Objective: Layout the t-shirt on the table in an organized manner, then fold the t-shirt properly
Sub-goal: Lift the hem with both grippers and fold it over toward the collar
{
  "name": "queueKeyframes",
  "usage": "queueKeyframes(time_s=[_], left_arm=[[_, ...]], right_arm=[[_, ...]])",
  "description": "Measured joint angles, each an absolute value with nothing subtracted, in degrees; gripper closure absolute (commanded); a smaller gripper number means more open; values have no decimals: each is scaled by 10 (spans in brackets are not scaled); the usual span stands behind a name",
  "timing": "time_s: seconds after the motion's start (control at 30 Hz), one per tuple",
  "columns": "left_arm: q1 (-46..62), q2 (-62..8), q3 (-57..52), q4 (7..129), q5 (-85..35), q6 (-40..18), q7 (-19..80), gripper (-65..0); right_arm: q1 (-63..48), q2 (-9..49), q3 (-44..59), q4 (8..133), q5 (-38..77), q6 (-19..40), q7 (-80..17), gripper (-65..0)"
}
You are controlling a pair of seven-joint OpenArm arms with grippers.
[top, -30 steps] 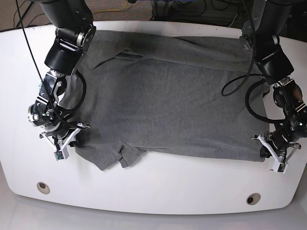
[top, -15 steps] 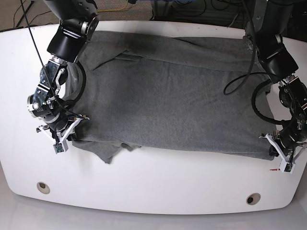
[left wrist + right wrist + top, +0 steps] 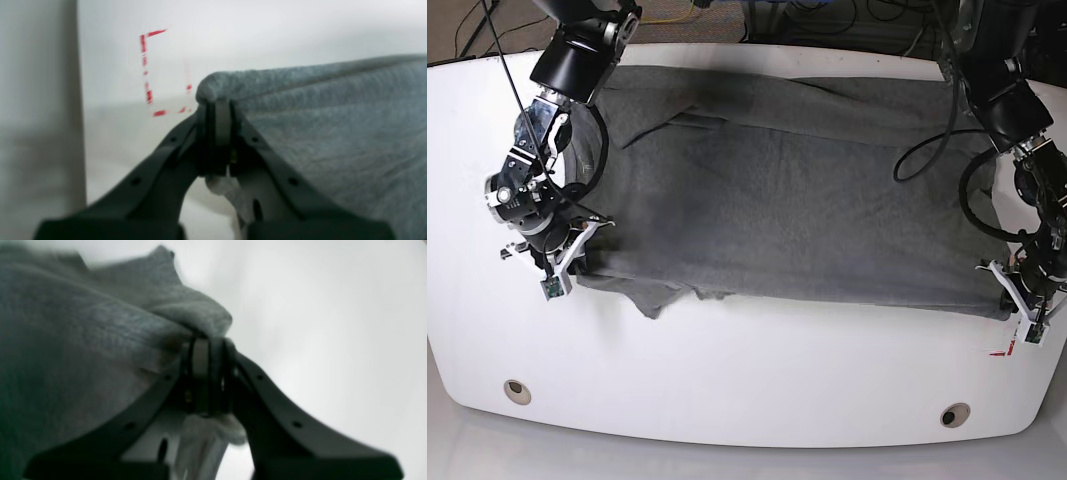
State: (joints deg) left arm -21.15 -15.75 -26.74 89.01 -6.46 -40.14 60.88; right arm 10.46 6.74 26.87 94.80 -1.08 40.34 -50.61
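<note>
The t-shirt (image 3: 787,200) lies spread across the far half of the table (image 3: 757,400), its long axis running side to side, so that the near edge forms one straight line stretched between the two arms. The right gripper (image 3: 567,262) sits at the end of that near edge by the sleeve, and the left gripper (image 3: 1019,300) sits at the opposite end, beside the red tape mark (image 3: 1002,353); each is at its own corner, so neither arm is the nearer one and the coming fold looks to depend on both carrying the near edge away, toward the far edge of the t-shirt. In the wrist views the left gripper (image 3: 218,133) is clamped tight on a bunched corner of grey cloth, and the right gripper (image 3: 206,376) likewise pinches a fold of it. A sleeve flap hangs loose just inside the right gripper's corner. The far edge is partly covered by the arms, the collar cannot be made out, and both wrist views are blurred, so how many layers each pinch holds is unclear
</note>
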Motion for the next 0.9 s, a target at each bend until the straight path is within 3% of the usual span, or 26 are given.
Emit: queueKeyframes(time_s=[0.5,0.9], left_arm=[[-108,-156,-267,963,-64,-401,609,-4],[-12,-156,-267,1008,-64,-400,609,-4]], right_arm=[[22,41,267,1059,-6,404,-520,-62],[-42,20,270,1072,-11,402,-523,-62]])
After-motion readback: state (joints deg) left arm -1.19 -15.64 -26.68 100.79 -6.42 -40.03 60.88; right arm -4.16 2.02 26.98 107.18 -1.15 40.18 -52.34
